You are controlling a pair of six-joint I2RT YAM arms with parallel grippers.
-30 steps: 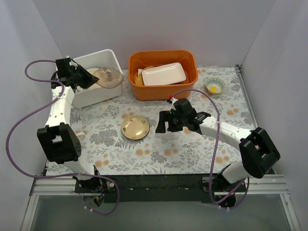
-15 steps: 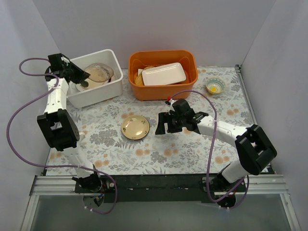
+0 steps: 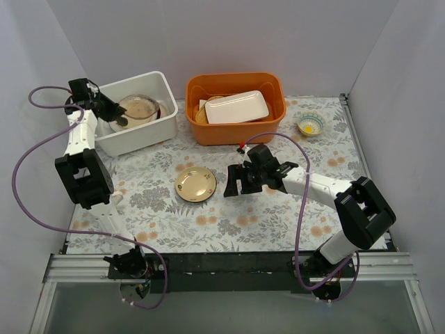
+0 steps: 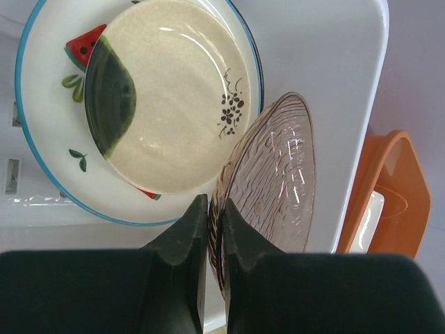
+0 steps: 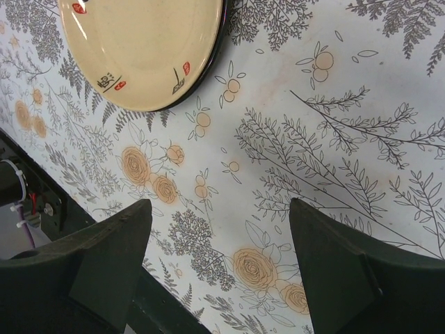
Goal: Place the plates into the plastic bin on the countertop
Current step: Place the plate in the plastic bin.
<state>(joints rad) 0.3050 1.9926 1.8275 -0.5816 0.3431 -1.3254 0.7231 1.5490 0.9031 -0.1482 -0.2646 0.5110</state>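
Overhead first: the plastic bin (image 3: 158, 131) sits at the far left of the countertop (image 3: 208, 224), with the orange tub (image 3: 233, 78) just to its right holding a white rectangular dish (image 3: 236, 107). A small bowl (image 3: 311, 125) stands at the far right. The left gripper (image 3: 115, 116) reaches into the bin, clamped on an amber plate (image 3: 139, 110). A dark-rimmed plate (image 3: 195, 184) lies flat near the middle of the countertop, and the right gripper (image 3: 235, 186) hovers just to its right, apart from it.

From the left wrist, the left gripper (image 4: 214, 229) has its jaws narrowed onto the rim of the ribbed amber plate (image 4: 274, 181), which is held tilted over the plates in the bin. Beside it, a cream-and-green plate (image 4: 174, 104) rests flat on a blue-rimmed plate (image 4: 45, 160) with watermelon marks.

From the right wrist, the right gripper (image 5: 221, 209) stands wide and holds nothing, above the bare countertop (image 5: 313, 139). The dark-rimmed plate (image 5: 142, 49), cream with small red marks, lies beyond the fingertips.
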